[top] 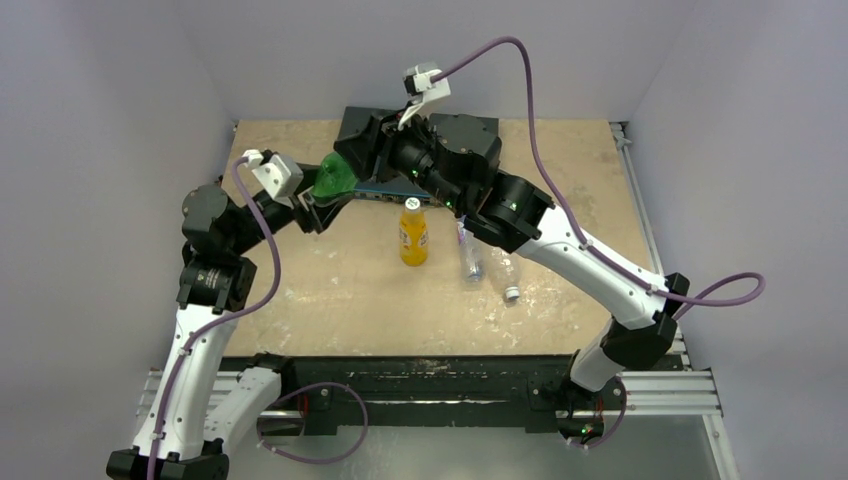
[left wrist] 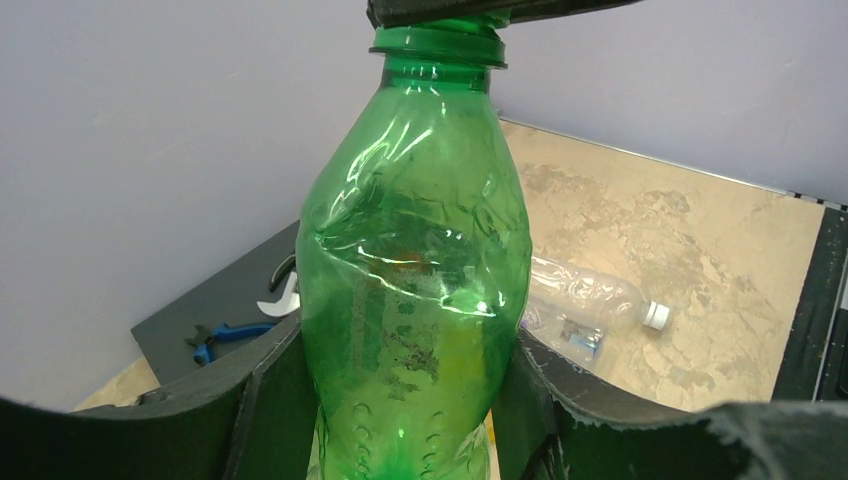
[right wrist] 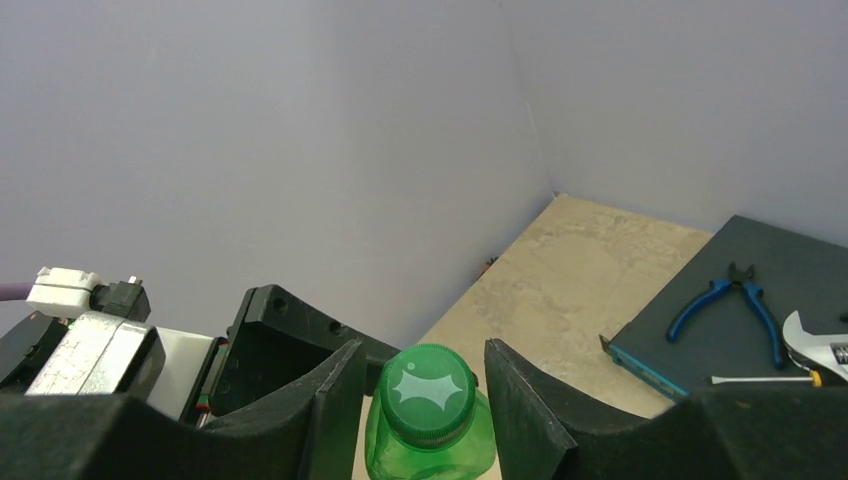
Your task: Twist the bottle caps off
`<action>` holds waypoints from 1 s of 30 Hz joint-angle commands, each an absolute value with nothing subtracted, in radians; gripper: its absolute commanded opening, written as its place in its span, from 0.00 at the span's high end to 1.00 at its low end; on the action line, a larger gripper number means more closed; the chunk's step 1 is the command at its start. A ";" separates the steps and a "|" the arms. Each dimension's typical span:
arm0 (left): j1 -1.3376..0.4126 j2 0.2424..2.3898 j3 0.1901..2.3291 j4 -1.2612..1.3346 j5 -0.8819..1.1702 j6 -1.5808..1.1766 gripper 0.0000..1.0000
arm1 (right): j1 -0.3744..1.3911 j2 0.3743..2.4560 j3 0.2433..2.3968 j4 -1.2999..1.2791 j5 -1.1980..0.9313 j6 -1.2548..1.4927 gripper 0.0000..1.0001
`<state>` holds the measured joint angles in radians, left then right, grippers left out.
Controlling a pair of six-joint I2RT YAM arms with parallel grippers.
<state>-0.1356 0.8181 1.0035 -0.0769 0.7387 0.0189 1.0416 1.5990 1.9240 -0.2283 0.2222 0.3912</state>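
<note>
The left claw [left wrist: 405, 415] is clenched on the lower part of the green bottle [left wrist: 415, 250]. One dark finger [left wrist: 270, 400] presses each side, and the plastic is dented in. The bottle is held up in the air and stands almost straight.

The right claw [right wrist: 425, 400] reaches level to the bottle's cap from the side. In the right wrist view the dark green cap [right wrist: 430, 392] sits at the bottom middle of the frame, right between the two black fingers [right wrist: 335, 410]. They stand very close on both sides. A thin gap seems to show on each side, so I cannot tell if they are squeezing the cap or only near it.

In the top view both claws meet at the upper middle, a bit to the left. The grey back wall is close behind them. The dark tray [right wrist: 700, 330] lies just beside them at the back edge of the table [top: 300, 300]. Blue-handled pliers [right wrist: 725, 300] and a wrench [right wrist: 820, 345] lie on the tray.

The orange bottle [top: 413, 238] stands up in the middle of the table, with its white cap [top: 411, 204] on. It is near the right arm's wrist. Two clear bottles [top: 470, 258] lie on their sides just right of it. A wide stretch of tan table shows at the left and along the bottom. Grey walls stand along the left, back and right edges.
</note>
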 commanded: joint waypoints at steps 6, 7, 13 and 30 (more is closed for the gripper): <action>-0.132 0.815 1.012 -0.029 0.708 0.008 1.00 | 1.045 1.588 1.919 -0.190 0.206 0.414 0.59; -0.132 0.815 1.012 -0.031 0.715 0.008 1.00 | 1.045 1.583 1.917 -0.187 0.206 0.414 0.62; -0.132 0.819 1.021 -0.036 0.775 -0.041 1.00 | 1.045 1.558 1.903 -0.161 0.158 0.395 0.75; -0.147 0.908 1.109 0.192 1.262 -0.557 1.00 | 0.893 1.357 1.611 0.246 -0.661 0.362 0.64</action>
